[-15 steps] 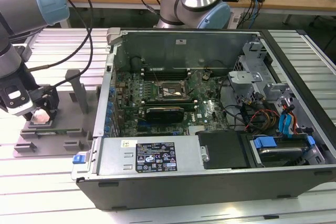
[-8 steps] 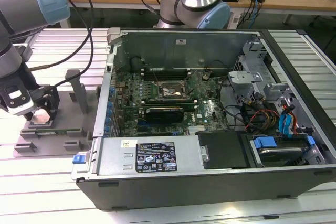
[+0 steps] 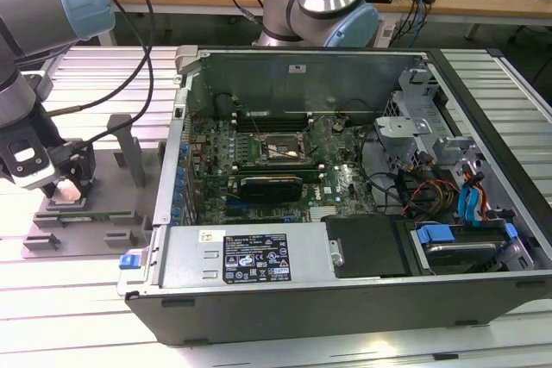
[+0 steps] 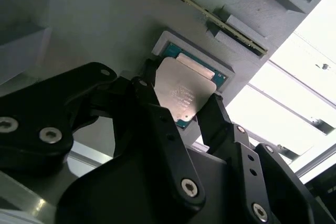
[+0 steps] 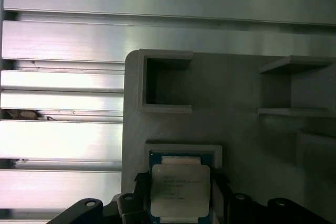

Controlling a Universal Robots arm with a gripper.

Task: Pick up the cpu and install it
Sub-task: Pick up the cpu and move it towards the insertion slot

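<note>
On the ribbed aluminium table (image 3: 69, 333), whose bare slats run open past the tray's edge, one grey fixture tray (image 5: 236, 93) lies at the exterior view's left beside one open computer case (image 3: 345, 299), and the gripper (image 3: 67, 189) is closing around the one cpu (image 5: 180, 190) at the tray's square recess

My pincer (image 4: 181, 96) is matte black with silver screw heads. The cpu (image 5: 180, 190) is shiny silver on top with a teal-green rim. The fixture tray (image 5: 236, 93) is plain grey.
</note>
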